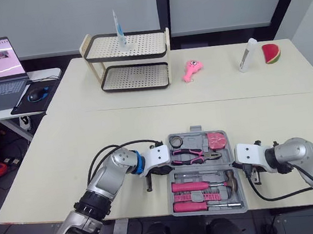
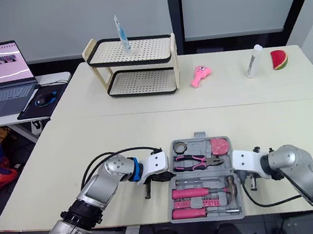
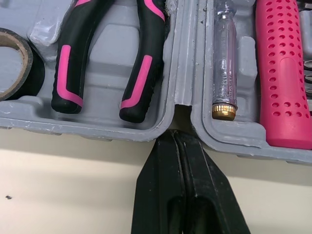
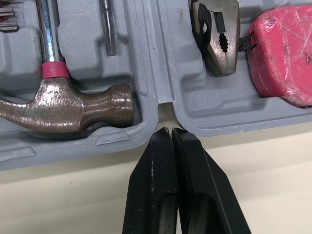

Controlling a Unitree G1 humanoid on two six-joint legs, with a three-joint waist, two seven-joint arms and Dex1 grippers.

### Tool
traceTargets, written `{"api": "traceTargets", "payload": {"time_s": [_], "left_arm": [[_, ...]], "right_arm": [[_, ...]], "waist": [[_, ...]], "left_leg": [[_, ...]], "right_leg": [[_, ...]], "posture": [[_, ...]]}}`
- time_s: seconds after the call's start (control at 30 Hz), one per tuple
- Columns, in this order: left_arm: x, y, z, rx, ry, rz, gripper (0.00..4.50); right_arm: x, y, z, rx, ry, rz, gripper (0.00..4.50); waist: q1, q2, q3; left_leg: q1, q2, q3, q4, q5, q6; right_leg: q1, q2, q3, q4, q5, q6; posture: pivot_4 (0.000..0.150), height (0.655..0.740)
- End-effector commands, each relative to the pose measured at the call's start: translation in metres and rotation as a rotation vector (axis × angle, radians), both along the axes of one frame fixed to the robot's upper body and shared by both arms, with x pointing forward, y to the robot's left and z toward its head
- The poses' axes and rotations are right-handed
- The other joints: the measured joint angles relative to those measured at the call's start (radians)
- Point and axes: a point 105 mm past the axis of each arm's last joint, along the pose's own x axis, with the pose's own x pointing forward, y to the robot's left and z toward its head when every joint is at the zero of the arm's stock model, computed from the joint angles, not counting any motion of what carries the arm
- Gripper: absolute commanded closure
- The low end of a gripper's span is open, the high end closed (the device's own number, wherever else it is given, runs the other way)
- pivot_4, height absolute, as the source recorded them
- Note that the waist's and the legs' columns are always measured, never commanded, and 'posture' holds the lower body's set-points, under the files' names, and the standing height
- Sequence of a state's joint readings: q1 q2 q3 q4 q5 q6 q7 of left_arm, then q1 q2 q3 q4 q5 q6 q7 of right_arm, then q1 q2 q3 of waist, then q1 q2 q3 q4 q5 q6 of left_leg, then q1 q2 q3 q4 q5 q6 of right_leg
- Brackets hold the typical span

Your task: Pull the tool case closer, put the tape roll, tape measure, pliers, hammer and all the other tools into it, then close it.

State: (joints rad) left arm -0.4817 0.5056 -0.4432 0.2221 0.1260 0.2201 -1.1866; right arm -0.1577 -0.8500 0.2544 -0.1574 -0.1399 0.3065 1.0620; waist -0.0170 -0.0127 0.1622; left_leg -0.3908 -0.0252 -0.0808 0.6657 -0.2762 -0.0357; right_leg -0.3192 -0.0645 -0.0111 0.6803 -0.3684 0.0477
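**Tool case open flat at the table's near edge, a shut gripper at each end of its hinge**

The cream table (image 1: 89,131), smooth and matte, carries the tool case (image 3: 184,58) at its near edge, between the two arms. The case is moulded grey plastic, opened flat, with a ribbed hinge across the middle and shaped wells in both halves. The left gripper (image 3: 174,134) meets the hinge notch at the case's left end, its black wedge-shaped fingers pressed together on nothing. The right gripper (image 4: 170,130) does the same at the right end (tips just at the plastic rim). In the near half lie the hammer (image 4: 73,105), its steel head worn and brownish, and a pink grip (image 3: 285,73) dotted with round holes. The far half holds the pliers (image 3: 144,63) with black-and-pink handles, the rounded pink tape measure (image 4: 282,53) and the black tape roll (image 3: 14,63).
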Motion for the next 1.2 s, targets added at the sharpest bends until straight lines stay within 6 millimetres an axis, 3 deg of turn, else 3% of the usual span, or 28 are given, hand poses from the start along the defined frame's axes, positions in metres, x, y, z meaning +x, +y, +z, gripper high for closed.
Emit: {"api": "traceTargets", "payload": {"time_s": [0.03,0.33,0.37,0.47,0.6,0.8,0.93,1.07,1.2], "left_arm": [[0.013,0.019,0.001,0.043,-0.04,0.048,4.5],[0.018,0.057,0.03,0.046,-0.119,0.108,4.5],[0.019,0.057,0.038,0.017,-0.134,0.107,4.5],[0.012,0.037,0.072,-0.163,-0.187,0.026,4.5],[-0.018,0.001,0.091,-0.368,-0.083,-0.094,4.5],[-0.054,-0.029,0.076,-0.376,0.07,-0.191,4.5],[-0.07,-0.035,0.057,-0.299,0.145,-0.255,4.5],[-0.077,-0.036,0.036,-0.223,0.161,-0.298,4.5],[-0.071,-0.043,0.021,-0.201,0.151,-0.281,4.5]], "right_arm": [[0.012,-0.011,0.017,-0.013,-0.075,-0.008,4.49],[0.021,-0.051,0.038,0.076,-0.09,-0.182,4.49],[0.023,-0.054,0.043,0.116,-0.09,-0.217,4.26],[0.026,-0.061,0.055,0.285,-0.038,-0.339,3.7],[0.027,-0.06,0.06,0.596,0.129,-0.524,3.04],[0.025,-0.045,0.067,0.843,0.335,-0.612,2.07],[0.031,-0.041,0.064,0.909,0.39,-0.671,1.36],[0.035,-0.04,0.054,0.958,0.449,-0.725,0.19],[0.041,-0.04,0.05,1.004,0.479,-0.763,0.19]], "waist": [[-0.001,0.0,0.0],[-0.01,0.0,0.0],[-0.009,0.0,0.0],[-0.004,0.0,0.0],[0.0,0.0,0.0],[-0.002,0.0,0.001],[-0.003,0.0,0.001],[-0.003,0.0,0.001],[-0.004,0.0,0.001]], "left_leg": [[0.0,0.0,0.0,0.0,0.0,0.0],[0.0,0.001,0.0,-0.001,0.0,0.0],[0.0,0.001,0.0,-0.001,0.0,0.0],[-0.001,0.001,-0.001,-0.001,0.0,0.0],[-0.003,0.001,-0.001,0.0,0.0,0.0],[-0.002,0.001,0.0,-0.001,0.0,0.0],[-0.002,0.001,0.0,0.0,-0.001,0.002],[-0.003,0.001,0.0,-0.001,-0.001,0.001],[-0.003,0.001,0.001,0.0,-0.001,0.001]], "right_leg": [[0.0,0.0,0.0,0.0,0.0,0.0],[-0.001,0.0,0.0,0.0,0.0,0.0],[-0.001,0.0,0.0,0.0,0.0,0.0],[-0.001,0.0,0.0,0.0,0.0,0.0],[0.0,-0.001,0.0,-0.001,0.0,0.0],[0.0,0.0,0.001,-0.001,0.0,0.0],[0.0,0.0,0.002,-0.001,0.0,0.0],[0.0,0.0,0.001,-0.001,0.0,0.0],[0.0,0.0,0.001,-0.001,0.0,0.0]], "posture": [[0.15,0.74],[0.15,0.74],[0.15,0.74],[0.15,0.74],[0.15,0.74],[0.15,0.74],[0.15,0.74],[0.15,0.74],[0.15,0.74]]}}
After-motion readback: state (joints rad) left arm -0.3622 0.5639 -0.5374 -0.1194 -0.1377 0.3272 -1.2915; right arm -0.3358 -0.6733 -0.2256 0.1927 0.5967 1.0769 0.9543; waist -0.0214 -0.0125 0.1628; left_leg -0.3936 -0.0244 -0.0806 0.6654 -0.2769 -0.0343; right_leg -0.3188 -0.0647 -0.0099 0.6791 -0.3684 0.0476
